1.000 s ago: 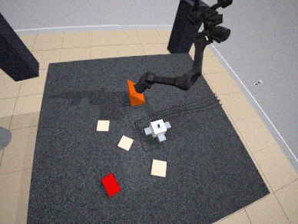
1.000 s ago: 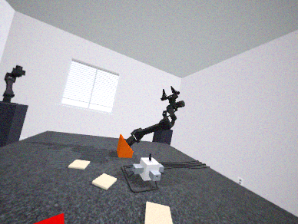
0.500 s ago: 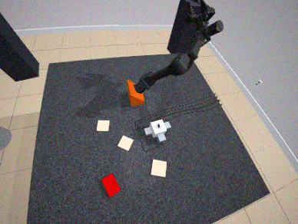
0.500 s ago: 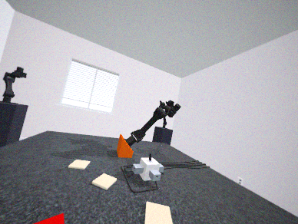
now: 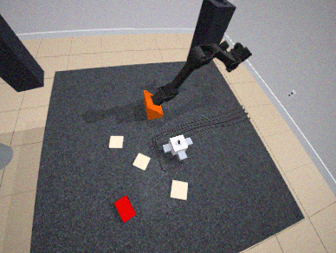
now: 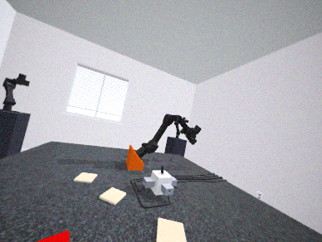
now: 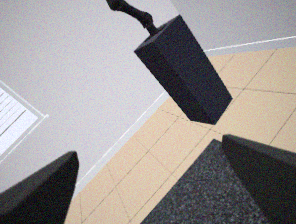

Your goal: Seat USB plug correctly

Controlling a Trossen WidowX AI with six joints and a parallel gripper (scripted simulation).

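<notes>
The white power cube (image 5: pixel 174 147) (image 6: pixel 156 183) stands on the dark mat (image 5: pixel 87 173) (image 6: pixel 232 215), with grey-blue plugs on its sides. A small black USB plug (image 5: pixel 178 142) (image 6: pixel 162 169) stands upright on its top. Its depth in the socket and which way round it is are too small to tell. My gripper (image 5: pixel 243 61) (image 6: pixel 197 136) (image 7: pixel 152 149) is open and empty, raised high and well away from the cube, toward the back right. The cube and plug are not in the wrist view.
An orange wedge (image 5: pixel 153 110) (image 6: pixel 134 161) stands by the arm's base. Three cream tiles (image 5: pixel 116 142) (image 5: pixel 141 161) (image 5: pixel 179 190) and a red block (image 5: pixel 125 209) lie on the mat. Thin black cables (image 5: pixel 208 124) (image 6: pixel 199 177) run beside the cube toward the right edge. Dark pedestals (image 5: pixel 212 26) (image 7: pixel 185 70) stand beyond the mat.
</notes>
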